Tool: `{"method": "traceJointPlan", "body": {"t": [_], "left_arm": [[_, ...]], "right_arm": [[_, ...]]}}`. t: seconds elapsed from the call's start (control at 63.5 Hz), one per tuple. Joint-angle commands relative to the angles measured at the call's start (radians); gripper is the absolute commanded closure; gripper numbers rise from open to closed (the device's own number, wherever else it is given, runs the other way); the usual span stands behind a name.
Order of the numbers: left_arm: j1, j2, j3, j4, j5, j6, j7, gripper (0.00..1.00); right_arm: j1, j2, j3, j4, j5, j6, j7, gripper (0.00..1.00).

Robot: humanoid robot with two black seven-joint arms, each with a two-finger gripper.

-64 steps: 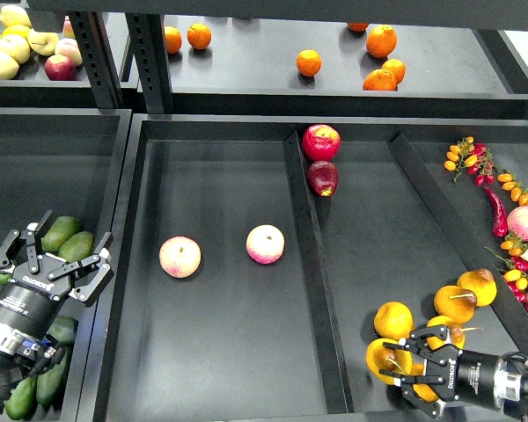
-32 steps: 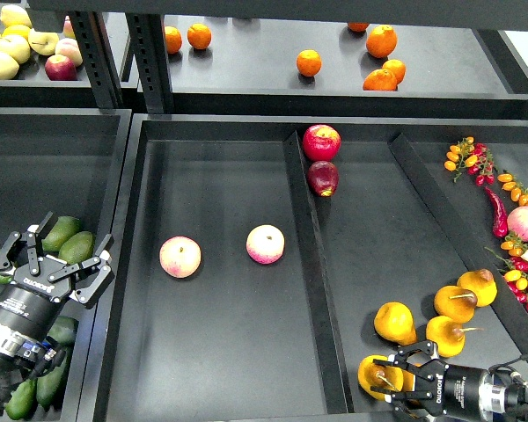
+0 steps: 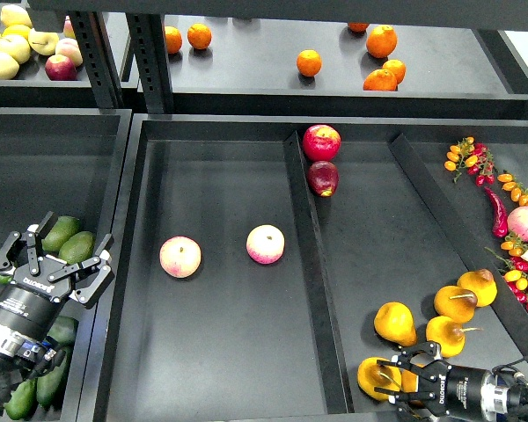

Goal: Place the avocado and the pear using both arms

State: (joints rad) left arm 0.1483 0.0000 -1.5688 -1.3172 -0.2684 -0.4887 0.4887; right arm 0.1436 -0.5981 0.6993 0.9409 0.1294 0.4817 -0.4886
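Observation:
Several dark green avocados lie in the left bin; two of them [image 3: 62, 232] [image 3: 77, 245] sit just behind my left gripper [image 3: 60, 257]. It hovers over the pile, open and empty. Several golden pears [image 3: 394, 323] [image 3: 454, 303] cluster in the right compartment. My right gripper [image 3: 390, 380] is at the bottom edge of the view. Its fingers are closed around one pear [image 3: 370, 376], which sits low near the compartment's front.
Two pink-cream peaches [image 3: 180, 257] [image 3: 265, 243] lie in the middle tray. Two red apples [image 3: 321, 141] sit by the divider [image 3: 312, 264]. Oranges [image 3: 309, 62] are on the back shelf. Peppers and small tomatoes [image 3: 510, 220] are at the far right.
My right gripper has pulled back toward the bottom edge and slightly left, carrying the pear with it. My left gripper has barely moved.

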Motion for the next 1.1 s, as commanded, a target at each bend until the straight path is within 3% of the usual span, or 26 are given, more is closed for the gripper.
{"method": "traceJointPlan", "body": {"t": [0.0, 0.173, 0.692, 1.086], "left_arm": [[0.004, 0.000, 0.001, -0.002, 0.000, 0.000, 0.000, 0.01], [0.005, 0.000, -0.001, -0.002, 0.000, 0.000, 0.000, 0.01], [0.016, 0.000, 0.009, -0.007, 0.026, 0.000, 0.000, 0.01], [0.016, 0.000, 0.087, 0.015, 0.063, 0.000, 0.000, 0.01]], "right_arm": [[-0.001, 0.000, 0.031, 0.015, 0.007, 0.000, 0.000, 0.19], [0.002, -0.003, 0.057, 0.050, 0.036, 0.001, 0.000, 0.10], [0.037, -0.012, 0.288, 0.162, 0.118, -0.011, 0.000, 0.08], [0.060, 0.293, 0.574, 0.162, 0.118, -0.103, 0.000, 0.08]]}}
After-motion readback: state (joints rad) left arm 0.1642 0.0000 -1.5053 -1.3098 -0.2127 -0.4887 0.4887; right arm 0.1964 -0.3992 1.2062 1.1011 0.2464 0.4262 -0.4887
